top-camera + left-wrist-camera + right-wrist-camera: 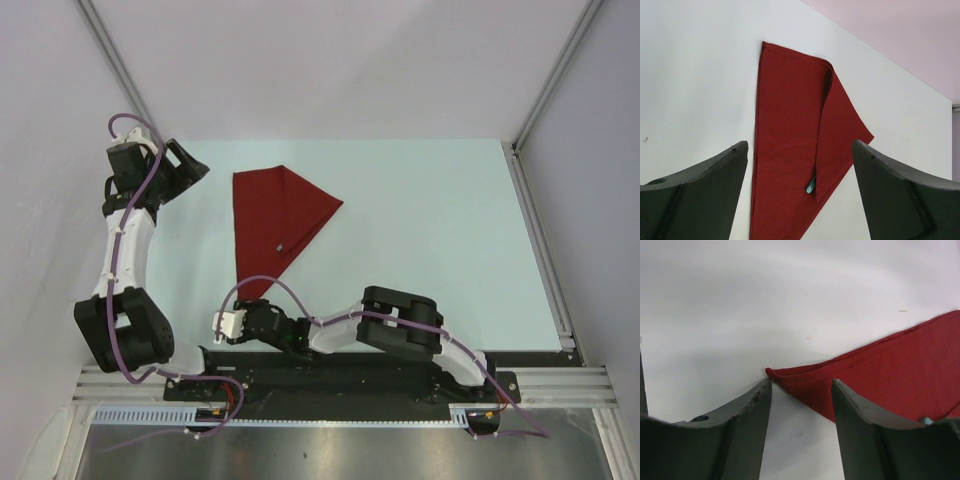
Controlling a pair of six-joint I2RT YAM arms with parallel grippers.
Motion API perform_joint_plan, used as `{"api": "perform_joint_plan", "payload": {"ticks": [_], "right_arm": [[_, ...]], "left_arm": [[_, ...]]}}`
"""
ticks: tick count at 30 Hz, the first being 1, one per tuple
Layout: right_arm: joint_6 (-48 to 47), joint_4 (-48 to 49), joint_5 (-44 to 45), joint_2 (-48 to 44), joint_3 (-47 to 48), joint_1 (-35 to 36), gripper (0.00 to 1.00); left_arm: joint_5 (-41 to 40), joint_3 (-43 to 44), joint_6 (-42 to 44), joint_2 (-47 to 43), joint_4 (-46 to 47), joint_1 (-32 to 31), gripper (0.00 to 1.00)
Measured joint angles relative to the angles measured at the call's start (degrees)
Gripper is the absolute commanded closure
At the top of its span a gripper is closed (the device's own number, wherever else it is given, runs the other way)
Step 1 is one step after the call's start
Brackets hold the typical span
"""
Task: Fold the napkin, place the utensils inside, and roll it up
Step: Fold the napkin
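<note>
Fingers [740,430] of the right gripper [801,382] are standing apart at the near corner of the folded napkin [890,375], which is lying on the table [430,220]. Beside its far left edge, the left gripper [799,144] is spreading wide, clear of the cloth.

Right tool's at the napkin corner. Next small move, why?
Probably close the right tool on the napkin at its near corner to start rolling: the tool is open around that corner, the cloth is already folded, and a utensil tip peeks from the fold.
</note>
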Motion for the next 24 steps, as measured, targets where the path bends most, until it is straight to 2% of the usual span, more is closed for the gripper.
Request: {"api": "perform_joint_plan", "payload": {"ticks": [3,11,13,18,24], "right_arm": [[0.1,-0.1,-1.4,0.5,0.3,-0.2,0.64],[1.8,-1.2,-4.6,1.6,1.8,-1.4,0.8],[3.1,-1.9,-5.5,1.7,2.4,-1.9,0.92],[7.4,-3.2,-7.6,1.8,3.4,-3.0,1.0],[16.2,-4.7,-12.1,1.2,4.0,-5.8,1.0]], "left_arm": [[0.1,0.0,0.0,0.0,0.1,0.0,0.11],[1.2,0.0,-0.5,0.0,0.4,0.2,0.11],[1.3,0.0,-0.5,0.0,0.4,0.3,0.11],[1.5,0.0,-0.5,0.0,0.5,0.8,0.11],[1.7,0.0,-0.6,0.0,0.8,1.6,0.11]]}}
